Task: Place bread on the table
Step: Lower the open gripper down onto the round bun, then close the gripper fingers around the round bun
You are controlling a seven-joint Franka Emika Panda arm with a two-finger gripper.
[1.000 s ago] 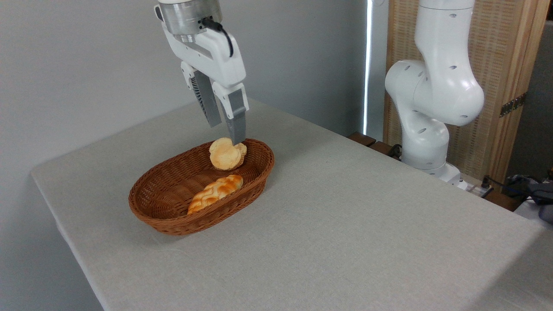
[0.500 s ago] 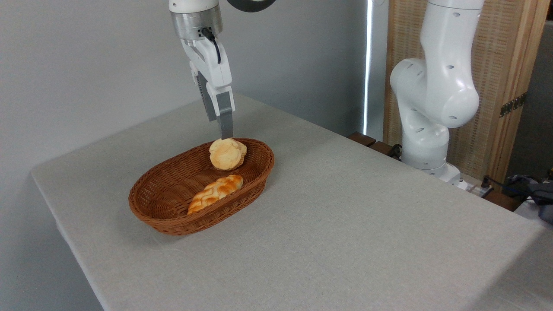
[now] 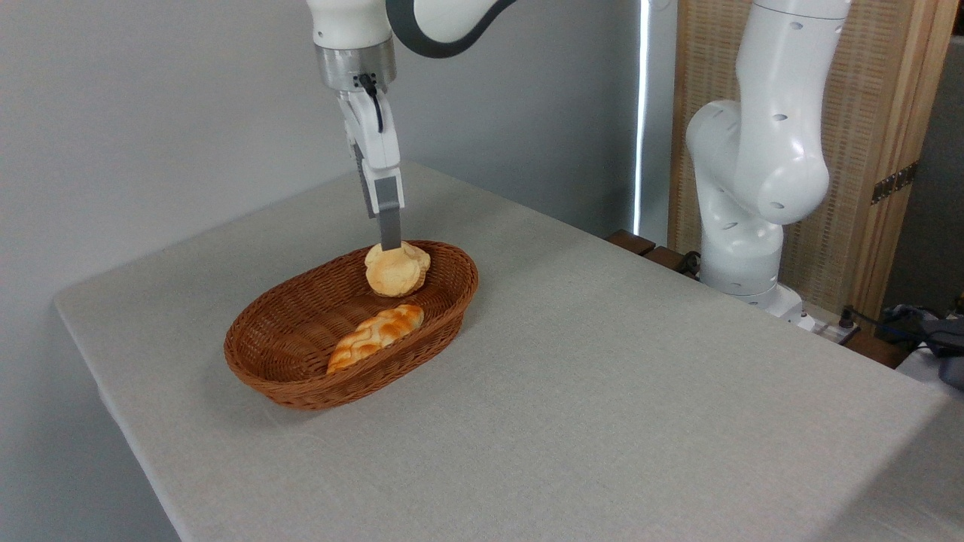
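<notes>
No writing shows. The gripper [image 3: 389,242], seen edge-on so its opening is unclear, is over the bread [image 3: 396,269] in the wicker basket [image 3: 301,376].

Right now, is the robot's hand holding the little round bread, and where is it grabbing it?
Cannot tell. The hand is edge-on to the camera, its tip just over the bread, which sits in the basket.

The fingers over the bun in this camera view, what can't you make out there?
- Fingers: seen edge-on, one hides the other, so the gap is unreadable.
- Contact with the bread: tips end at its top edge; touching or hovering is unclear.
- Basket floor: the near wall hides part.
</notes>
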